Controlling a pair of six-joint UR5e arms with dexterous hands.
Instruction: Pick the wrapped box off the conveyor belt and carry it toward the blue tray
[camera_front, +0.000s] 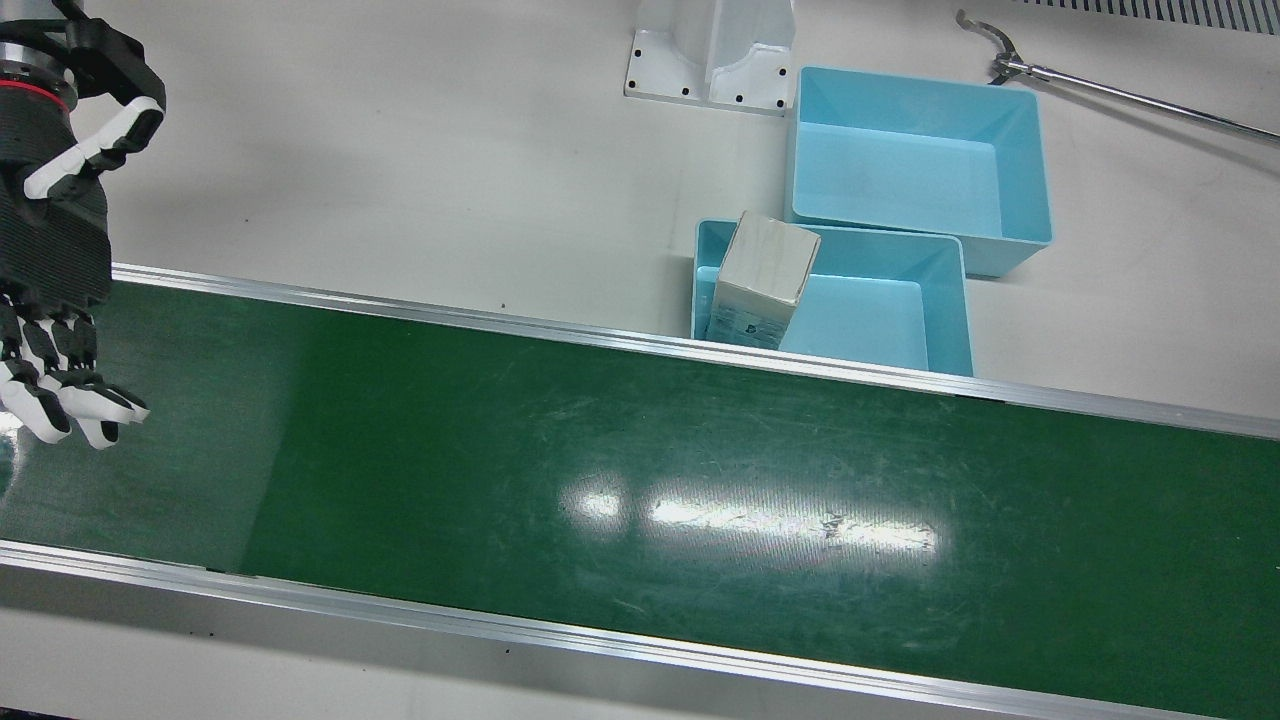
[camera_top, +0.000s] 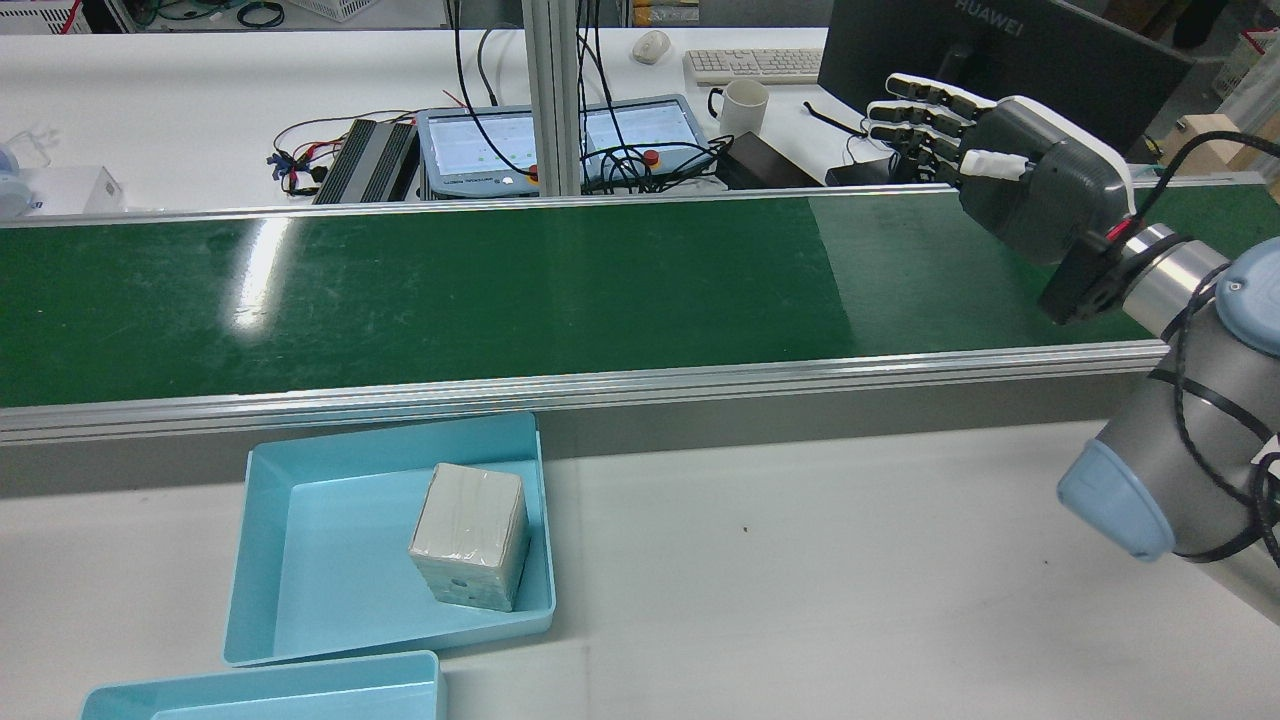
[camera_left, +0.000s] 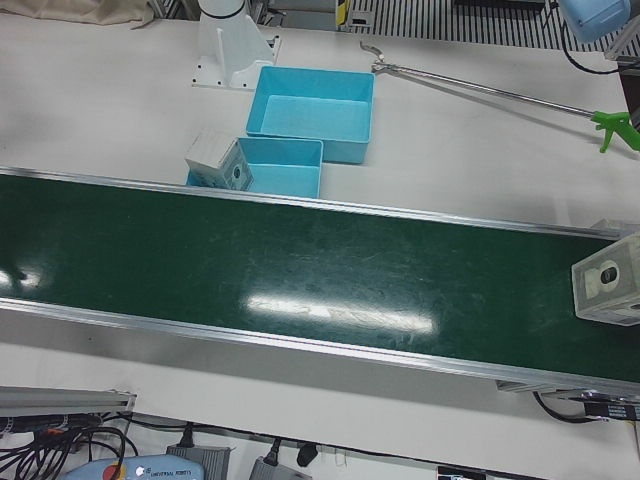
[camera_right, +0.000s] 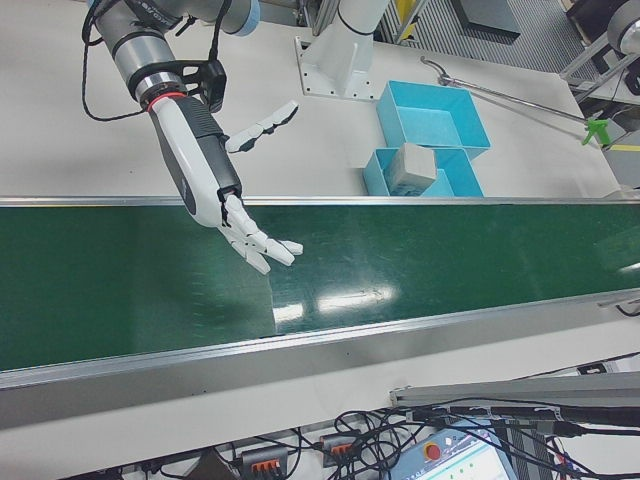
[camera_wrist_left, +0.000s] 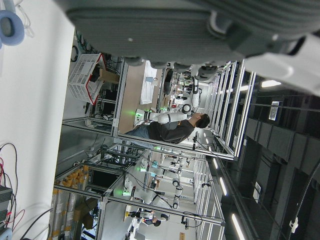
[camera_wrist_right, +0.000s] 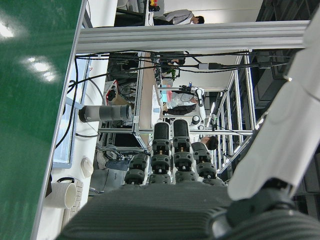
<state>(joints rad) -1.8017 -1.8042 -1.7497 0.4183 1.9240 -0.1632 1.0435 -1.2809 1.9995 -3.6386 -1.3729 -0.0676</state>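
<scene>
The wrapped box (camera_top: 470, 535) is sitting inside the blue tray (camera_top: 300, 570) next to the belt in the lower left of the rear view, tilted and leaning against the tray's right wall, with its pale wrapped faces turned up toward the camera. In the front view the same box is showing in the upper middle of the frame, tipped at the tray's left end, just past the far rail of the green conveyor belt (camera_front: 640, 480). A second blue tray (camera_front: 1030, 160) is lying just behind the first, toward the upper right of that view, and beside it a long metal grabber tool (camera_front: 1120, 95) is resting on the white table (camera_front: 400, 150). The right hand (camera_top: 1010, 160) is hovering over the belt in the upper right of the rear view, its fingers (camera_top: 920, 105) stretched out and spread apart, gripping nothing; the right-front view is showing it in the upper left of the frame, well apart from the box. The left hand (camera_wrist_left: 200, 30) is appearing only in its own camera, as a dark blurred mass along the top edge, and I cannot tell how its fingers are standing. In the left-front view another pale box (camera_left: 608, 285) is riding on the belt at the right edge of the frame.
</scene>
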